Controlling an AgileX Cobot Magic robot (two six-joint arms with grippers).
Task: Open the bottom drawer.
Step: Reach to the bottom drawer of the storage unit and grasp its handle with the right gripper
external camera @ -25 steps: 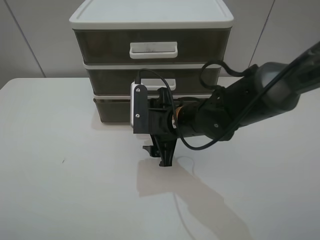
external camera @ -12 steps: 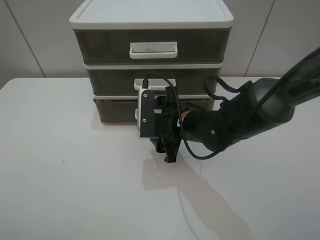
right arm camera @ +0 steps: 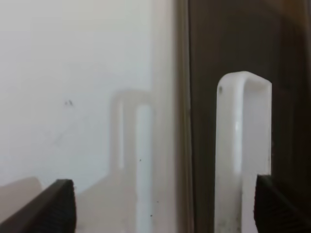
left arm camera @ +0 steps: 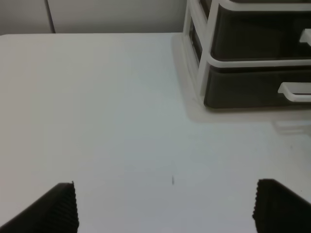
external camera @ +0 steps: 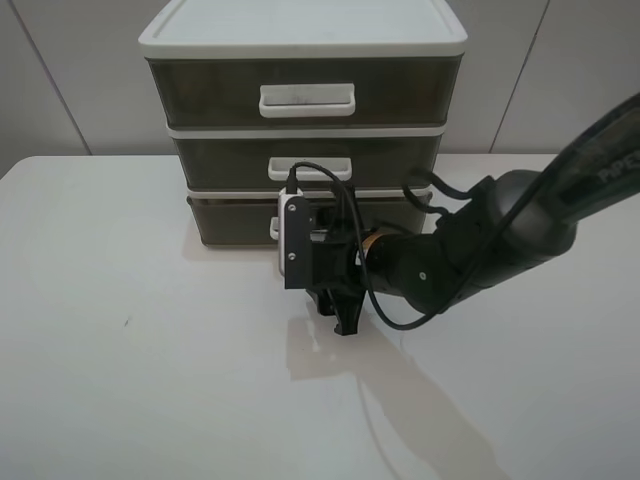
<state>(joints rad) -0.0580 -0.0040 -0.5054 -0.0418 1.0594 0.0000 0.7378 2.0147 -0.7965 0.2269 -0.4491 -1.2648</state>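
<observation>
The bottom drawer (external camera: 232, 220) is the shallow smoky brown one at the foot of the white-framed drawer unit (external camera: 300, 30); it is shut. My right arm's wrist hides most of its front, and only the left end of its white loop handle (external camera: 273, 229) shows. The right gripper (external camera: 338, 312) is open, turned on its side, low over the table just in front of the drawer. In the right wrist view the handle (right arm camera: 243, 145) stands close ahead of the right gripper (right arm camera: 172, 208), nearer one finger (right arm camera: 284, 206), untouched. The left gripper (left arm camera: 165, 208) is open and empty, far from the drawer (left arm camera: 257, 87).
The middle drawer (external camera: 230, 160) and the tall top drawer (external camera: 200, 92) are shut above it. The white table (external camera: 130, 340) spreads in front of the unit and to both sides. A grey wall (external camera: 60, 80) stands behind the unit.
The right gripper has moved a little to the right and closer in to the bottom drawer's front, staying open. The drawer has not moved.
</observation>
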